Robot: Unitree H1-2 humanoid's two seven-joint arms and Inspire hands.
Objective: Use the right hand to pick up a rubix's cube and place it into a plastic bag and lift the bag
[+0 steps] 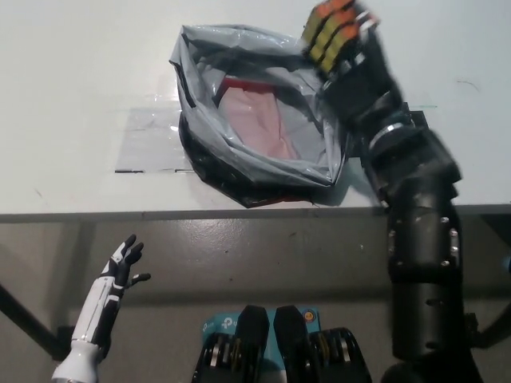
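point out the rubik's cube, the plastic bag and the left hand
rubik's cube [330,32], head view, on its yellow and orange face, held in the right hand
plastic bag [209,60], head view, on the grey left wall near the rim
left hand [122,262], head view, on the middle of the white hand, lower left

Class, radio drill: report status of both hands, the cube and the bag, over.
Right hand shut on Rubik's cube, above the open grey bag's right rim. Left hand open, idle low left. Nothing blocking the bag mouth.

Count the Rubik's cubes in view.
1: the Rubik's cube is held in the black right hand above the grey plastic bag's right rim. The bag could hide others.
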